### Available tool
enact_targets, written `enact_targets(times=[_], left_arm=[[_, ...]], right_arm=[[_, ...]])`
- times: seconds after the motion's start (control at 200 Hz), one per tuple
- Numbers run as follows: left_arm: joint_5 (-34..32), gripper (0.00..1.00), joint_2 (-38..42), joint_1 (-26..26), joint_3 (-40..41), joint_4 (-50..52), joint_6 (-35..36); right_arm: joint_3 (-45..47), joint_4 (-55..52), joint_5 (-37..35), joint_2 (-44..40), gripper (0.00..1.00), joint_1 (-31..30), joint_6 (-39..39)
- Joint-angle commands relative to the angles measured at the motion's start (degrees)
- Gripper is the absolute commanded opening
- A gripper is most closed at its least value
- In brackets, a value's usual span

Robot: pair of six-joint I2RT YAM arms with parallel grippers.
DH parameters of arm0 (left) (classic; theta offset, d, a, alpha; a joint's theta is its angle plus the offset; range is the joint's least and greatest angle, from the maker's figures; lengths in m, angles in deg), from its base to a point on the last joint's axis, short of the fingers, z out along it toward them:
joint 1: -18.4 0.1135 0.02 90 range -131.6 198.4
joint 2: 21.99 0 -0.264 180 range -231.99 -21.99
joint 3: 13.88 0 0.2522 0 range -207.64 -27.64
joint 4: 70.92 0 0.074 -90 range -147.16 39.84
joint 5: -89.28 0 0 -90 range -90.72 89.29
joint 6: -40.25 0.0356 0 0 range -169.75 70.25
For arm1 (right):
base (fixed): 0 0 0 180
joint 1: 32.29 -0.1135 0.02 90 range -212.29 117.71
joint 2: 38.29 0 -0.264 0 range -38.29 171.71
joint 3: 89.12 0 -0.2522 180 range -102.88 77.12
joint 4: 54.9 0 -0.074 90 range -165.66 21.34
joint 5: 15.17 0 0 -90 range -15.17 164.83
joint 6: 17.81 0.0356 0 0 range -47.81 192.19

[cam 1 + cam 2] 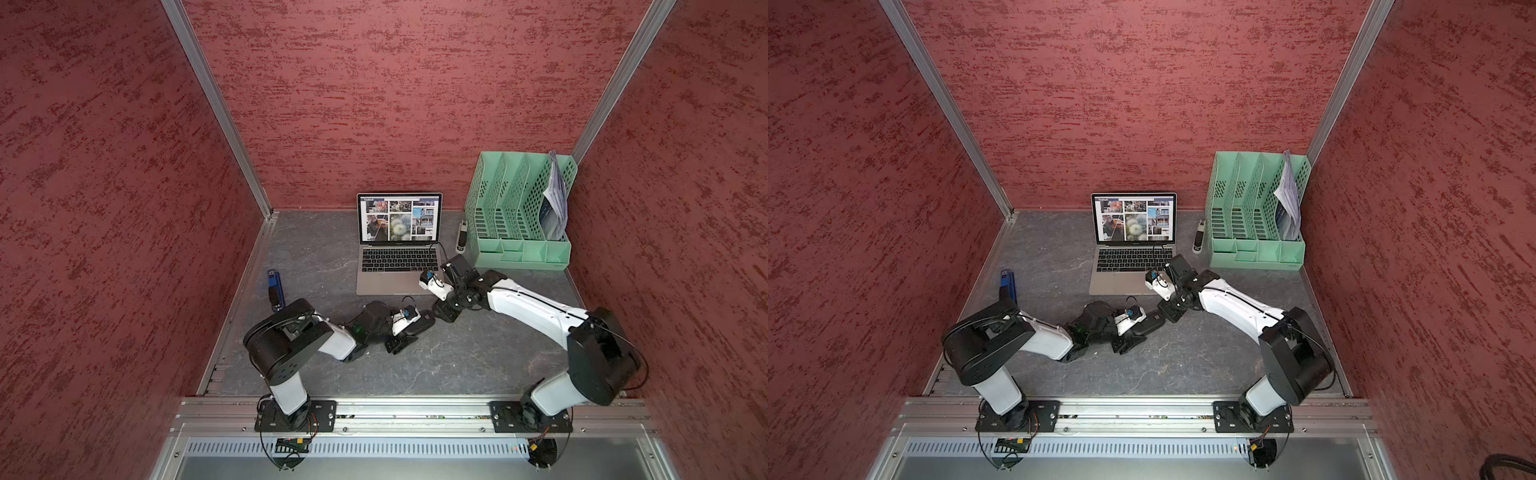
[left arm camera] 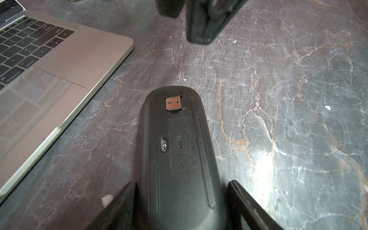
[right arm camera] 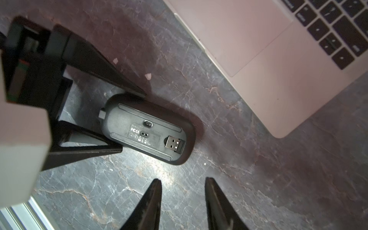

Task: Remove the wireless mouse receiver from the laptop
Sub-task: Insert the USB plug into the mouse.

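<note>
The black mouse [image 2: 179, 155] lies belly-up on the grey stone table, just in front of the laptop's [image 1: 399, 274] front right corner. The wireless mouse receiver [image 2: 173, 102] sits in a recess in the mouse's underside, metal plug showing; it also shows in the right wrist view as the receiver [image 3: 175, 144]. It is not in the laptop [image 3: 278, 59]. My left gripper [image 2: 182, 185] straddles the mouse's near end with a finger against each long side. My right gripper [image 3: 182, 180] hovers just beyond the mouse's other end, open over bare table.
A blue-and-black stick gadget [image 1: 275, 291] lies left of the laptop. A green file organiser [image 1: 521, 212] with papers stands at the back right, a small stapler-like object [image 1: 460, 237] beside it. Red walls close three sides.
</note>
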Motion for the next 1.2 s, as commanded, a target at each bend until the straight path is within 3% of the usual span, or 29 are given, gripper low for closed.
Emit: enact_targets(times=[0.0, 0.235, 0.646, 0.937, 1.112, 1.182, 1.197], left_arm=[[0.97, 0.73, -1.41, 0.95, 0.62, -1.56, 0.79], [2.71, 0.73, -2.11, 1.85, -0.50, -2.54, 0.71], [6.21, 0.74, -3.63, 1.81, -1.99, -0.86, 1.30], [6.97, 0.62, -3.29, 1.88, -1.76, 0.39, 1.93], [7.04, 0.61, -3.39, 1.84, -1.77, 0.71, 2.13], [6.97, 0.60, -3.39, 1.85, -1.79, 0.95, 2.19], [6.96, 0.61, -3.38, 1.82, -1.84, 0.95, 2.19]], right_arm=[[0.41, 2.55, 1.77, 1.69, 0.37, 1.21, -4.93], [-4.97, 0.46, 3.35, 6.50, 0.36, 2.67, -6.45], [-3.19, 1.02, 4.76, 6.85, 0.36, 2.66, -6.03], [-2.71, 1.02, 5.22, 6.68, 0.34, 2.65, -6.83], [-2.21, 0.85, 5.90, 6.50, 0.20, 2.61, -7.13], [-2.21, 0.39, 6.00, 6.75, 0.00, 2.64, -7.17], [-2.29, 0.33, 5.99, 6.86, 0.00, 2.64, -7.18]])
